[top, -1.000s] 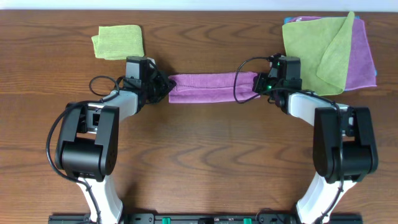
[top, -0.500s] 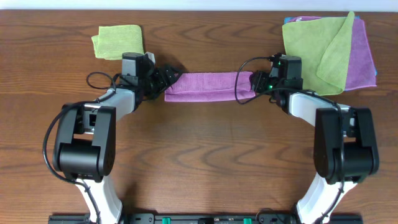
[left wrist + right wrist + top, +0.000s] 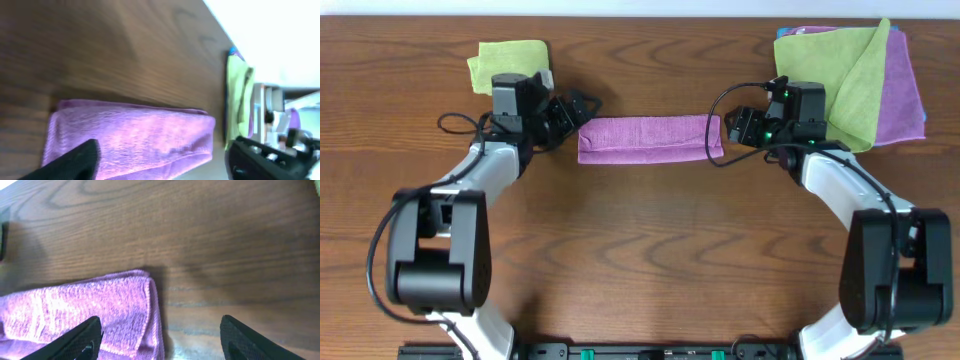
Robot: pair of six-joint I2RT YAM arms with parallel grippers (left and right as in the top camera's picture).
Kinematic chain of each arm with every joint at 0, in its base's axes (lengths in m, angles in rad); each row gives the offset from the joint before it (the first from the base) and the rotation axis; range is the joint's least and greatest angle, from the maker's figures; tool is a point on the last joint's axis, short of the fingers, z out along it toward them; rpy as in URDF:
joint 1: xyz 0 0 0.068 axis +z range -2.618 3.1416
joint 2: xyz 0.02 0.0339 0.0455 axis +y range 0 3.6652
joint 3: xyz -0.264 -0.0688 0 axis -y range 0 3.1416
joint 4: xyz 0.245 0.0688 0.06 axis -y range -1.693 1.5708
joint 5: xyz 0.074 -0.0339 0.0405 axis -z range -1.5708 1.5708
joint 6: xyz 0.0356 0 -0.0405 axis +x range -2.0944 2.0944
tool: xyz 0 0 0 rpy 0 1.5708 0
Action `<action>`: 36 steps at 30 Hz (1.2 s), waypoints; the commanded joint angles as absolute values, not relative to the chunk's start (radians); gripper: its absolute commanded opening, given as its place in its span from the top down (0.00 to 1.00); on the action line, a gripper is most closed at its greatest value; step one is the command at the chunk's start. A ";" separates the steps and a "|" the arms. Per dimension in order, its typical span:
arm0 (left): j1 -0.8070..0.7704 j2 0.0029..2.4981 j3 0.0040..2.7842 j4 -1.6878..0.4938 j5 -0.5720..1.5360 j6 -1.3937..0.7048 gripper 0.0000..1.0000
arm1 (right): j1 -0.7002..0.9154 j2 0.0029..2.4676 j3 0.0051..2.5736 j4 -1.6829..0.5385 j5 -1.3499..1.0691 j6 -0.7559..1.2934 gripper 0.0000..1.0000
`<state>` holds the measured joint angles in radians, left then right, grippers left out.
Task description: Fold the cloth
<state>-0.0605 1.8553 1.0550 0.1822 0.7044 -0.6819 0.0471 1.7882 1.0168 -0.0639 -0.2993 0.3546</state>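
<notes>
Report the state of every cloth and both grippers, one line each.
purple cloth: folded into a long strip, lying flat, not gripped.
small green cloth: folded, lying flat at the far left.
cloth pile: green cloth laid loosely over a purple one, one green corner turned over.
left gripper: open, at the strip's left end.
right gripper: open, at the strip's right end.

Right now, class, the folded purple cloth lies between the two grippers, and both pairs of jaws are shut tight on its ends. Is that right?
No. The purple cloth lies between the left gripper and right gripper, but both pairs of jaws stand open, as each wrist view shows.
</notes>
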 commanded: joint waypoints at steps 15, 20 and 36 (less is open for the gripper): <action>-0.129 1.959 1.049 0.161 0.705 -0.691 0.94 | 0.040 1.806 1.031 -0.088 -0.315 0.449 0.17; -0.132 2.000 1.049 0.152 0.671 -0.680 0.94 | 0.041 1.843 1.031 -0.081 -0.324 0.509 0.15; -0.143 2.002 1.049 0.052 0.561 -0.657 0.94 | 0.092 1.980 1.031 0.040 -0.384 0.632 0.17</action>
